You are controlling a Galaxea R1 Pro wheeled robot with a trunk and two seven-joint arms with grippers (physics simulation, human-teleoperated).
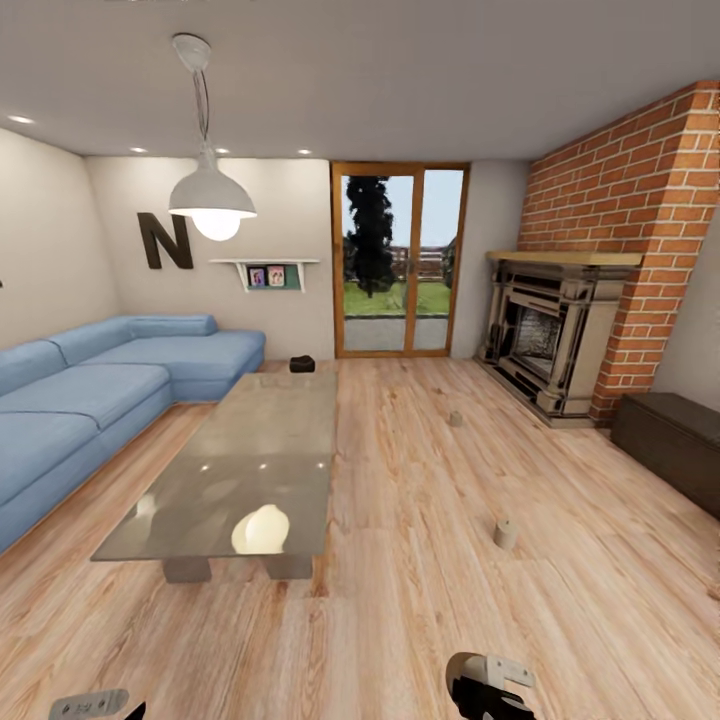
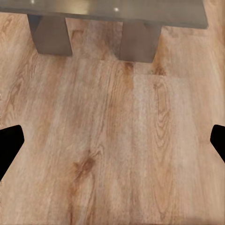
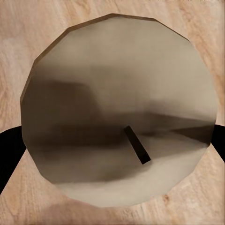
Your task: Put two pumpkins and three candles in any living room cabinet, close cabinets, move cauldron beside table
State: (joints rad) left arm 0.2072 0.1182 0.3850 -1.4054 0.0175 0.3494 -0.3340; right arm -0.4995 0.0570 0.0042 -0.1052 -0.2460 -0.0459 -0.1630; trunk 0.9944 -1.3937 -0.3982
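Blue sofa (image 1: pixel 90 400) at far left, not part of the job. My left gripper (image 1: pixel 95 705) sits low at the frame edge. In the left wrist view it (image 2: pixel 112 145) is spread wide with nothing between the fingers, and below it is bare wood floor (image 2: pixel 117 140) and the table (image 2: pixel 108 11) legs just ahead.

The table (image 1: pixel 250 450) is centre-left with a glossy top. The cauldron (image 1: pixel 301 364) is on the floor right by its far end, so I judge that part is probably fine.

Right of the table, two candles stand on the floor: a far candle (image 1: pixel 456 418) and a near candle (image 1: pixel 505 532), well apart. My right gripper (image 1: pixel 490 688) is at bottom centre. In the right wrist view it (image 3: pixel 112 140) is clamped on a held candle (image 3: pixel 117 93), with dark fingers (image 3: pixel 9 150) against both sides and the wick up.

The cabinet (image 1: pixel 670 445) is at far right beside the brick fireplace (image 1: pixel 545 345), and its front looks shut.

Step in hand, as I judge it, is carrying the held candle to the cabinet. I should drive right, steer round the near candle, and keep the wrist level. The free left gripper can pull a drawer open before the right one lowers in.

The head view gives the route and the cabinet but hardly shows the grasp. The right wrist view shows the grip and only floor around it.
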